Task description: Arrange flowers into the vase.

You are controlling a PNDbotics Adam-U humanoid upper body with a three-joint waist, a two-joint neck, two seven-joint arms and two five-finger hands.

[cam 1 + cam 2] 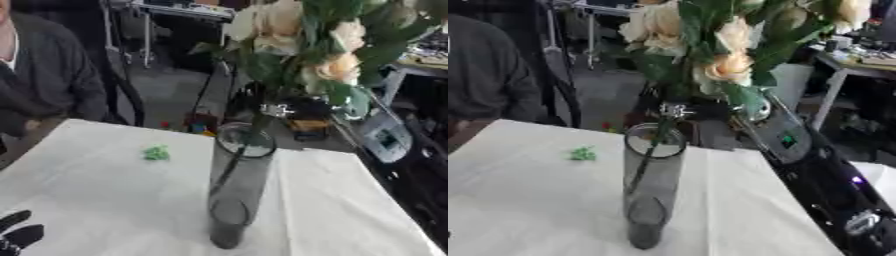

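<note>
R hand (293,107) holds flowers (328,45), stems inside vase (238,185)

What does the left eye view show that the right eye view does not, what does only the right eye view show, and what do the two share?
Only the left eye view shows the left hand, dark fingers at the lower left corner. Only the right eye view shows more of the right arm, down to the lower right corner. Both show the right hand holding the bunch of flowers with a stem dipping into the grey glass vase, a small green scrap, and the white table.
</note>
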